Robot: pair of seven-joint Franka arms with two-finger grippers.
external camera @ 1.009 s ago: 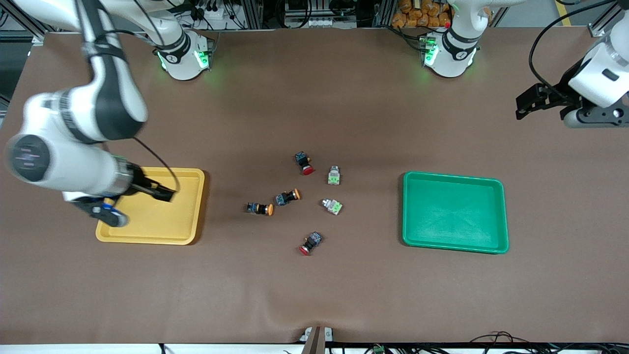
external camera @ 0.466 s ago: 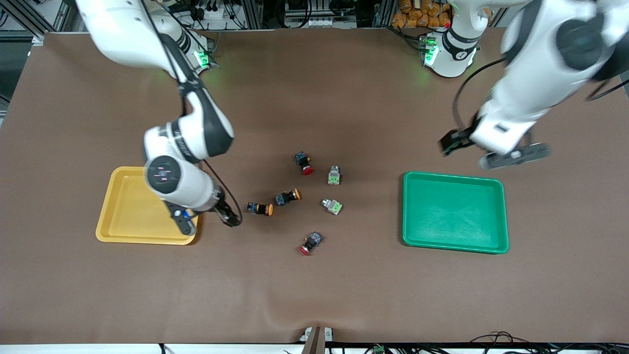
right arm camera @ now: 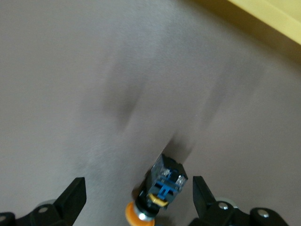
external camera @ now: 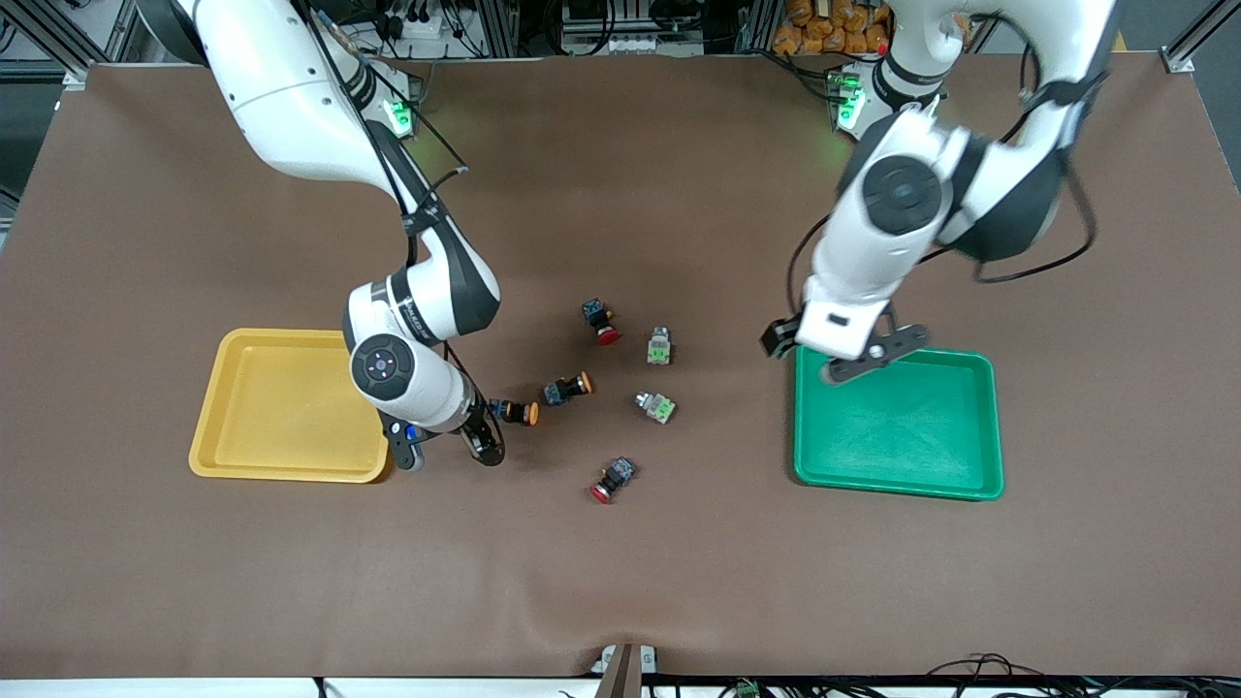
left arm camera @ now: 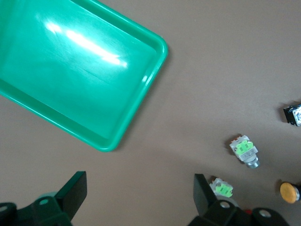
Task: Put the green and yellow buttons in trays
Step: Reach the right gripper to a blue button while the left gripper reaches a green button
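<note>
Yellow buttons: I see both still on the table, none in a tray. One yellow-capped button (external camera: 515,412) lies just beside my right gripper; the other yellow-capped button (external camera: 568,388) lies beside it, slightly farther from the front camera.
Green buttons: both also loose on the table. One green-capped button (external camera: 659,346) sits toward the left arm's end of the cluster; the second green-capped button (external camera: 656,406) lies nearer the front camera than the first.
Red buttons: a red-capped button (external camera: 602,323) is farthest from the camera in the cluster and another red-capped button (external camera: 613,480) is nearest. I judge these are to stay put.
Yellow tray: the yellow tray (external camera: 242,465) sits toward the right arm's end of the table and holds nothing.
Green tray: the green tray (external camera: 897,485) sits toward the left arm's end, well apart from the buttons, and also holds nothing.
Right gripper: my right gripper (external camera: 446,448) is low over the table between the yellow tray and the cluster, fingers spread, holding nothing. In the right wrist view the first yellow-capped button (right arm camera: 160,193) lies between the spread fingers.
Left gripper: my left gripper (external camera: 824,354) hangs over the green tray's corner closest to the buttons, fingers spread and empty.
Progress: by my reckoning nothing is placed yet; all four yellow and green buttons remain to be moved.
Next: I judge the right arm's grasp of the nearest yellow button is the step in hand.
</note>
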